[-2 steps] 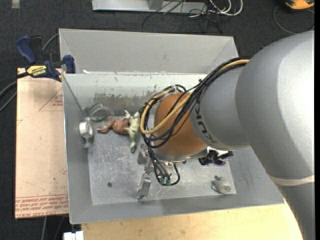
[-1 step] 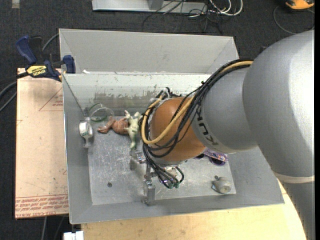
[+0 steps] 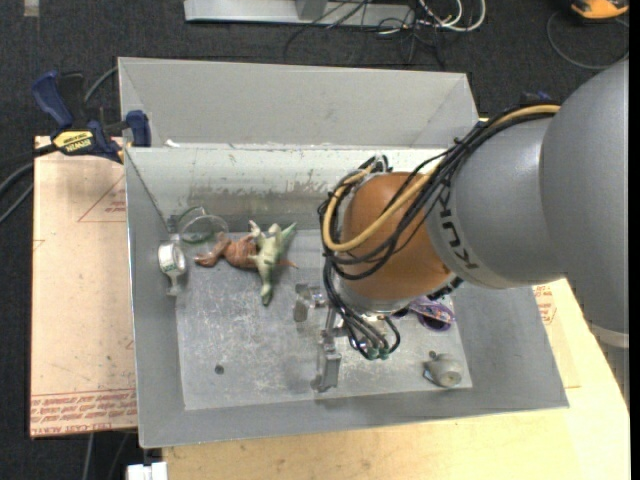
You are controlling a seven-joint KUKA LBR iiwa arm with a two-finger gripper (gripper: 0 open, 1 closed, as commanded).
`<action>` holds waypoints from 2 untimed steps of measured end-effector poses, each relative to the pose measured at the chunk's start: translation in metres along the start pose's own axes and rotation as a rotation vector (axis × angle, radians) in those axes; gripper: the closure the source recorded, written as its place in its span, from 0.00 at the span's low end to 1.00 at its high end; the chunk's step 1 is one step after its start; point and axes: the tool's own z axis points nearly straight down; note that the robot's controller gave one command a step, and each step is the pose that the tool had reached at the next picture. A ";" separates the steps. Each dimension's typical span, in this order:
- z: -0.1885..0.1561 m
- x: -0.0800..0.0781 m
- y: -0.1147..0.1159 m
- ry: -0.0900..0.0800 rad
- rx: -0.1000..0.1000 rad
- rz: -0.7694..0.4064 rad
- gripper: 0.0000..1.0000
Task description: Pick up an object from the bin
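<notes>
My gripper [image 3: 316, 336] hangs under the orange wrist cover, low over the bare floor in the middle of the bin. Its two grey fingers [image 3: 327, 366] stand apart with nothing between them, so it is open. A green toy dinosaur [image 3: 271, 252] lies a short way up and to the left of the fingers, not touching them. A brown toy dinosaur [image 3: 234, 253] lies against the green one's left side. A small grey lump [image 3: 443, 371] rests to the right of the gripper near the front wall.
A clear greenish ring-like piece [image 3: 201, 226] and a small white and silver item [image 3: 172, 262] lie by the left wall. A purple and blue thing [image 3: 436, 314] peeks out from under the arm on the right. A dark speck [image 3: 219, 370] marks the front left floor.
</notes>
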 end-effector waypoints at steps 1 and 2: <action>0.015 -0.013 -0.023 -0.008 -0.001 -0.085 0.00; -0.006 -0.022 -0.032 -0.002 -0.001 0.055 0.00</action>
